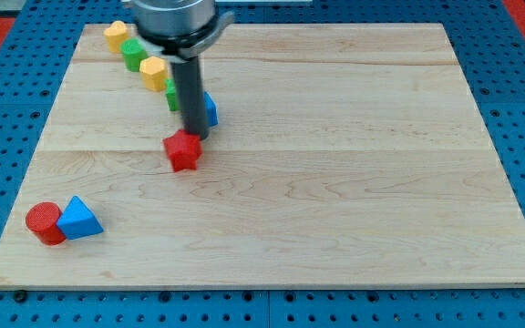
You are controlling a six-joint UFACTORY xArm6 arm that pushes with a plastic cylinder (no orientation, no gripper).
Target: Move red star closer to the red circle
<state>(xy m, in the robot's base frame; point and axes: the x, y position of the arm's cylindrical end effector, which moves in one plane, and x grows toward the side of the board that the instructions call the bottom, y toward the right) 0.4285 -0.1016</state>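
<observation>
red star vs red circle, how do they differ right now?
Shape: the red star has points, the red circle is a round cylinder. Place: the star sits well left of the board's middle, the circle at the view's bottom left. Neighbours: my tip is right at the star's upper edge; the circle touches a blue triangle. Both are red.

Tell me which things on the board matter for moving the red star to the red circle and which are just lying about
Job:
red star
red circle
my tip, at the star's upper right edge

Lying about:
blue triangle, beside the circle
blue block, behind the rod
two yellow blocks
green block
another green block, partly hidden by the rod
</observation>
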